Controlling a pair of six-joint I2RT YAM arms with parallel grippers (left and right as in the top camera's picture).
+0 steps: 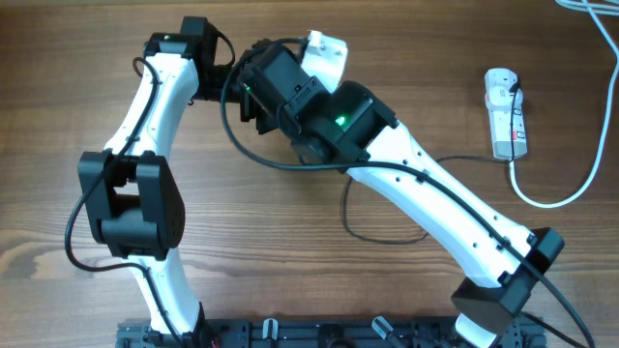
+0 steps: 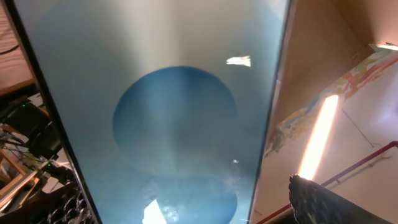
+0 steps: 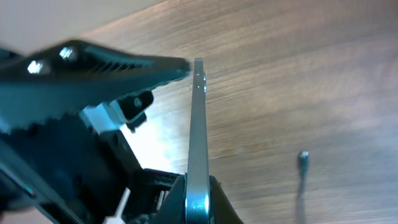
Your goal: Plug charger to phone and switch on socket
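The phone [image 2: 174, 112] fills the left wrist view, its blue-green screen reflecting the ceiling. My left gripper [image 2: 186, 208] is open, and its fingers [image 2: 323, 202] stand wide on either side of the phone without touching it. My right gripper [image 3: 199, 202] is shut on the phone [image 3: 198, 124], seen edge-on as a thin silver strip held upright above the table. From overhead the phone is hidden under my right wrist. The charger's connector tip [image 3: 303, 158] lies loose on the wood, and its thin black cable [image 1: 387, 238] loops under my right arm. The socket [image 1: 505, 116] lies at the far right.
The socket's white lead [image 1: 561, 198] curves off towards the right table edge. A black plug [image 1: 514, 93] sits in the socket. Both arms meet at the back centre of the wooden table [image 1: 290, 251]. The left finger [image 3: 93, 62] crosses the right wrist view.
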